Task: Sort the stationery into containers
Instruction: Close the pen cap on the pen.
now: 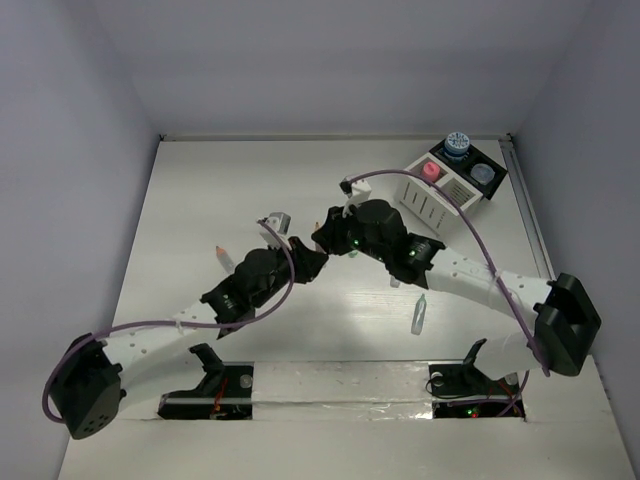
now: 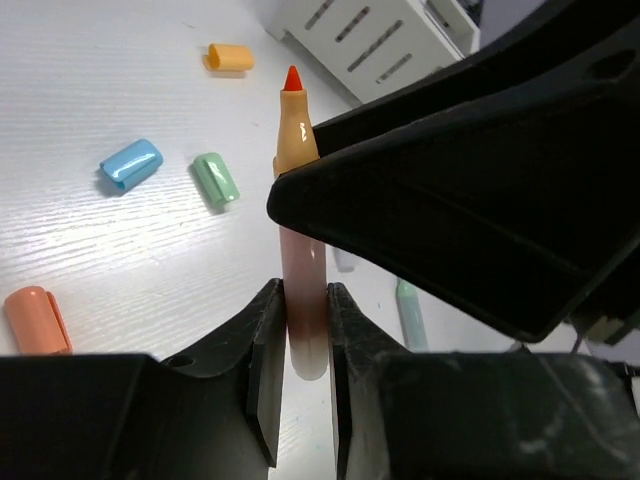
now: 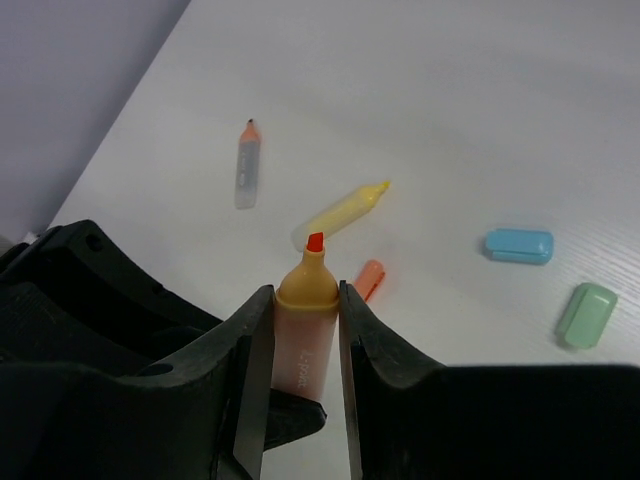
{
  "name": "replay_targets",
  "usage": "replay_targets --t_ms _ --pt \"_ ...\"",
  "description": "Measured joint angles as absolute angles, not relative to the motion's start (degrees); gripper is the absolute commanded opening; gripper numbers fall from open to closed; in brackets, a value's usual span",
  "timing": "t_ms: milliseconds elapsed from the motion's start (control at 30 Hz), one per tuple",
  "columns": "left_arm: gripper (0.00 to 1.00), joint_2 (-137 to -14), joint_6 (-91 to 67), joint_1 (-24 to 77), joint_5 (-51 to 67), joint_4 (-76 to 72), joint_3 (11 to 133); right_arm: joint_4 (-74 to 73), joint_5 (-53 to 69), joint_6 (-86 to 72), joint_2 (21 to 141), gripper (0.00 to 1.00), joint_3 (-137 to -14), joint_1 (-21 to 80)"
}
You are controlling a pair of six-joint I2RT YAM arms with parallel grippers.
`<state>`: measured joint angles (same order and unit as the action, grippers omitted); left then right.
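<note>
An uncapped orange highlighter [image 2: 297,135] with a red tip hangs above the table between both arms. My left gripper [image 2: 303,300] is shut on its pale tail end. My right gripper [image 3: 303,300] is shut on the same highlighter [image 3: 307,285] just below its orange collar. In the top view the two grippers meet at mid-table, left [image 1: 303,264] and right [image 1: 326,240]. The containers stand at the back right: a white slatted box [image 1: 428,207] joined to a black tray section [image 1: 468,188], which holds a pink-capped bottle [image 1: 432,172] and a blue-patterned pot [image 1: 457,146].
Loose caps lie on the table: blue [image 2: 130,163], green [image 2: 215,178], yellow-orange [image 2: 230,56] and orange [image 2: 38,318]. A yellow highlighter [image 3: 345,210] and a grey stick with an orange tip [image 3: 247,165] lie farther left. A pale-blue stick [image 1: 418,316] rests under my right arm.
</note>
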<state>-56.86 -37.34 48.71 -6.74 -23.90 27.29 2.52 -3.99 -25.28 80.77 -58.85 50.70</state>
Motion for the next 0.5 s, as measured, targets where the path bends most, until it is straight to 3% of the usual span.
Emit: replay_targets --t_ms 100,300,433,500 --pt "0.0 -52.2 -35.9 48.8 -4.5 -24.8 24.1 1.6 -2.4 -25.2 78.8 0.55 -58.2 50.8" --pt "0.0 -44.0 -34.3 48.8 -0.5 -25.7 17.3 -0.6 2.3 -24.9 71.4 0.79 -56.2 50.1" --pt "0.0 -41.0 -33.5 48.8 1.2 -24.9 16.1 -1.6 4.5 -24.8 65.0 0.78 -55.7 49.1" --pt "0.0 -38.9 -33.0 48.8 1.8 -24.4 16.1 -2.1 4.4 -24.3 61.9 0.66 -55.5 48.7"
